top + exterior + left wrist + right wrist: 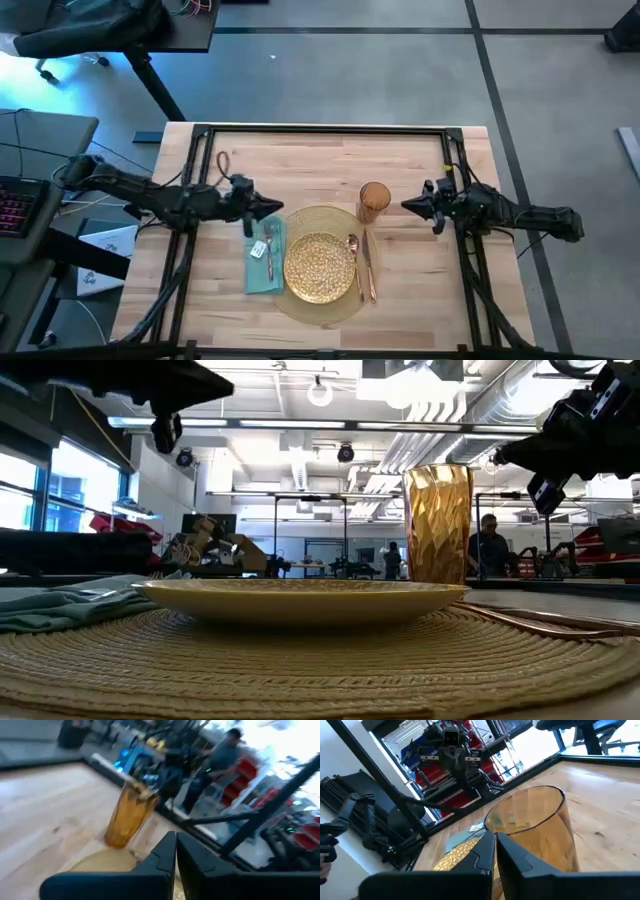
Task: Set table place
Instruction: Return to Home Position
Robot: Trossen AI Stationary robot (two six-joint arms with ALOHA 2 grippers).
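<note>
The place is laid near the table's front middle. A round woven placemat (322, 300) carries a glittery gold plate (320, 264). A teal napkin (262, 272) with a copper fork (268, 240) on it lies to the plate's left. A copper spoon (354, 262) and knife (369, 265) lie to its right. An amber cup (374, 200) stands upright beyond them. My left gripper (278, 208) hovers shut above the napkin's far end. My right gripper (405, 206) hovers shut just right of the cup (535, 830), touching nothing.
A small copper-coloured cable loops from my left arm over the table's far left. The black rail frame (320, 128) runs along the table's edges. A grey desk with a keyboard (15, 205) stands off the left side. A person (488, 545) stands far behind in the room.
</note>
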